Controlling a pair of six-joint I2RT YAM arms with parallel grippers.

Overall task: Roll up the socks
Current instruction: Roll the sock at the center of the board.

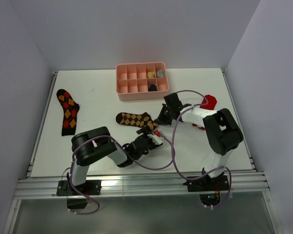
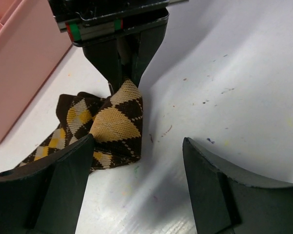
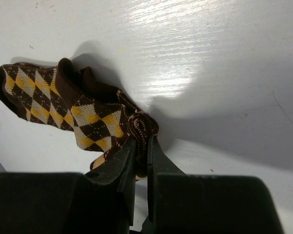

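The tan argyle sock [image 1: 133,119] lies near the middle of the white worktop [image 1: 97,97], just in front of the pink tray [image 1: 122,90], with its right end bunched into a loose fold. The right fingers [image 1: 158,121] are closed narrowly on that fold, pinching the fabric between their tips so the folded end stands a little off the surface, while the rest of the sock stays flat and stretches away to the left. The left fingers [image 1: 151,133] are spread wide and hold nothing; they sit low on the near side of the fold, one tip at the sock's edge and the other over bare worktop. The red-orange argyle sock [image 1: 67,111] lies flat and lengthwise well apart at the far left, and the red sock [image 1: 210,101] shows at the right, partly hidden behind the right arm
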